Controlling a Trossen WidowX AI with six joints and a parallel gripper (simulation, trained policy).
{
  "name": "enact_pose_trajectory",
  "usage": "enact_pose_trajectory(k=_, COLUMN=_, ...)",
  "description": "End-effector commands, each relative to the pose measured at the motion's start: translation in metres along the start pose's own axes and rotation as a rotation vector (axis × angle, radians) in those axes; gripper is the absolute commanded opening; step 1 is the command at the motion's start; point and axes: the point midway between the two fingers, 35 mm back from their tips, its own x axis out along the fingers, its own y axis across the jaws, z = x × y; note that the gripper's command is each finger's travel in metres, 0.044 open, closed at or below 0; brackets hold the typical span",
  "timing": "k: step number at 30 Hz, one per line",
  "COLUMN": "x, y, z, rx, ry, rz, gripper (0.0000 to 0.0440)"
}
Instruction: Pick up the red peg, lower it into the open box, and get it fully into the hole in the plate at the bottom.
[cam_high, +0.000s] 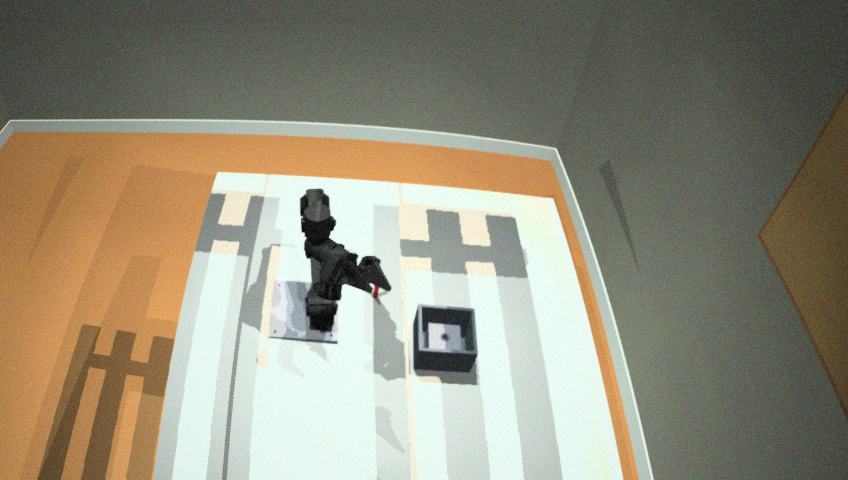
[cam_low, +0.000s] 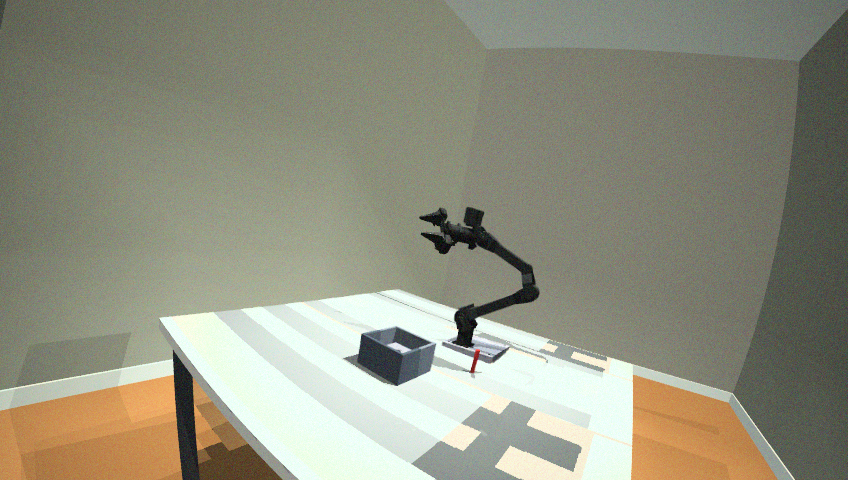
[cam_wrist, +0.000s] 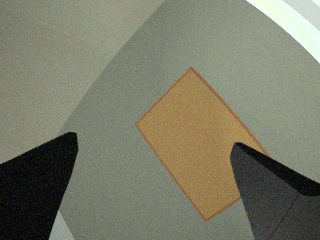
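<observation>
The red peg (cam_high: 376, 291) (cam_low: 474, 361) stands upright on the table, close to the arm's base. The dark open box (cam_high: 445, 361) (cam_low: 377, 359) stands on the table a short way from the peg. The light plate (cam_high: 436, 330) at its bottom has a small dark hole (cam_high: 444, 336), with no peg in it. My gripper (cam_high: 382, 290) (cam_low: 421, 226) (cam_wrist: 156, 146) is open and empty, with its fingers wide apart. It is high above the table. In the top view the fingertips overlap the view of the peg, but the exterior view shows the peg far below them.
The arm's base stands on a metal mounting plate (cam_high: 288, 321) (cam_low: 495, 355) beside the peg. The box has raised walls on all sides. The table (cam_high: 333, 416) (cam_low: 333, 380) has grey and beige markings. The wrist view shows walls and an orange panel (cam_wrist: 192, 140) beyond the fingers.
</observation>
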Motion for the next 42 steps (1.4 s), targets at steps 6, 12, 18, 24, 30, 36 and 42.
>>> enact_pose_trajectory(k=6, x=0.003, y=-0.019, z=-0.005, rx=-0.042, ry=0.021, rz=-0.081, gripper=0.044)
enact_pose_trajectory(k=12, x=0.009, y=-0.056, z=0.0, rx=-0.101, ry=0.018, rz=-0.244, gripper=0.044)
enact_pose_trajectory(k=18, x=0.011, y=-0.098, z=0.006, rx=-0.168, ry=0.011, rz=-0.436, gripper=0.044)
enact_pose_trajectory(k=24, x=0.006, y=-0.143, z=0.014, rx=-0.241, ry=-0.001, rz=-0.642, gripper=0.044)
enact_pose_trajectory(k=30, x=-0.007, y=-0.182, z=0.021, rx=-0.328, ry=-0.011, rz=-0.84, gripper=0.044)
enact_pose_trajectory(k=36, x=-0.025, y=-0.217, z=0.028, rx=-0.43, ry=-0.02, rz=-1.029, gripper=0.044)
enact_pose_trajectory(k=42, x=-0.046, y=-0.248, z=0.037, rx=-0.547, ry=-0.033, rz=-1.208, gripper=0.044)
